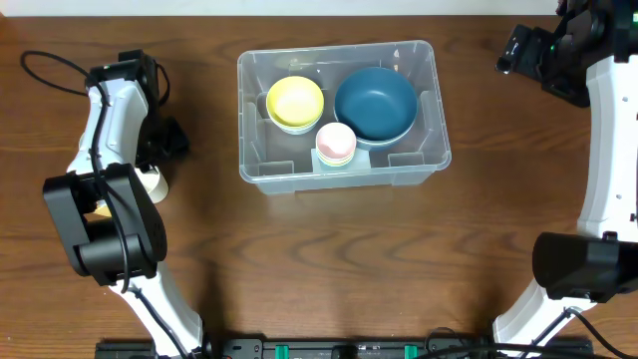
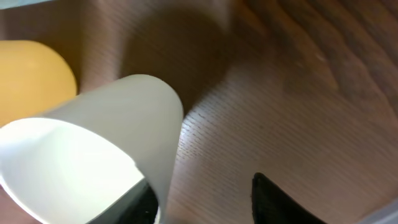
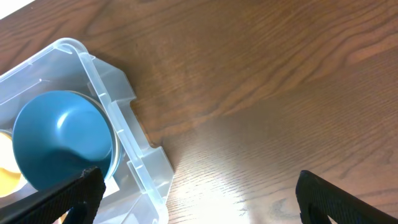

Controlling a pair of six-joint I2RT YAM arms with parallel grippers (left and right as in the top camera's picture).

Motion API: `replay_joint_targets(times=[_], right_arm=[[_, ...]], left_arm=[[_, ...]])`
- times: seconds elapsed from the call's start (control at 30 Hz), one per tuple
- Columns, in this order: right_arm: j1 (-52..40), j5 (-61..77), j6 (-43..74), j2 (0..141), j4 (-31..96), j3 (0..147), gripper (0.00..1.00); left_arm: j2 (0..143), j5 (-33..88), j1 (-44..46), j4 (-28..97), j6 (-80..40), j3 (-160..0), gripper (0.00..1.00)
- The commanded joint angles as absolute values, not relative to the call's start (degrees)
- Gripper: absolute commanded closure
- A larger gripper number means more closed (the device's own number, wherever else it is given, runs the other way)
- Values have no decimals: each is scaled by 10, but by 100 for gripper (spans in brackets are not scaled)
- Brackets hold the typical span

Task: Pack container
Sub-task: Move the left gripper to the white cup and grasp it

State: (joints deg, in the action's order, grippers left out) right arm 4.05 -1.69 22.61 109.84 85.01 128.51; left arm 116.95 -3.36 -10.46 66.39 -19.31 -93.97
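Observation:
The clear plastic container (image 1: 339, 179) stands at the table's middle and holds a yellow bowl (image 1: 295, 102), a blue bowl (image 1: 375, 103) and a small pink cup (image 1: 336, 143). A white cup (image 1: 152, 181) lies on the table at the left. My left gripper (image 1: 159, 158) is open at the cup (image 2: 93, 149); in the left wrist view (image 2: 202, 186) one finger is inside its mouth and the other is outside, well apart from the wall. My right gripper (image 1: 518, 50) is open and empty (image 3: 199, 177), above bare table right of the container's corner (image 3: 124, 124) and blue bowl (image 3: 59, 137).
A yellow-orange rounded object (image 2: 31, 74) lies just beyond the white cup; a bit of it shows under the left arm (image 1: 100, 209). A black cable (image 1: 50, 70) loops at the far left. The arm bases stand at the front corners.

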Motion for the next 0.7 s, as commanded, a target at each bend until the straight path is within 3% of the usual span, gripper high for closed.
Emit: replay_joint_targets(times=[0.0,0.13,0.37,0.57,0.67], right_arm=[[41,-17,233,1084,851,1286,1],[41,-17,233,1084,851,1286,1],[41,-17,233,1084,851,1286,1],[41,-17,233,1084,851,1286,1],[41,-17,233,1084,851,1286,1]], left_arm=[[1172,-61,-106,665,-192,-935,58],[1173,-61,-106,659,-192,-934,69],[1173,-61,-106,631,-192,-898,71],[1172,-61,-106,624,-192,-881,91],[1172,-60,-106,627,-192,-882,94]])
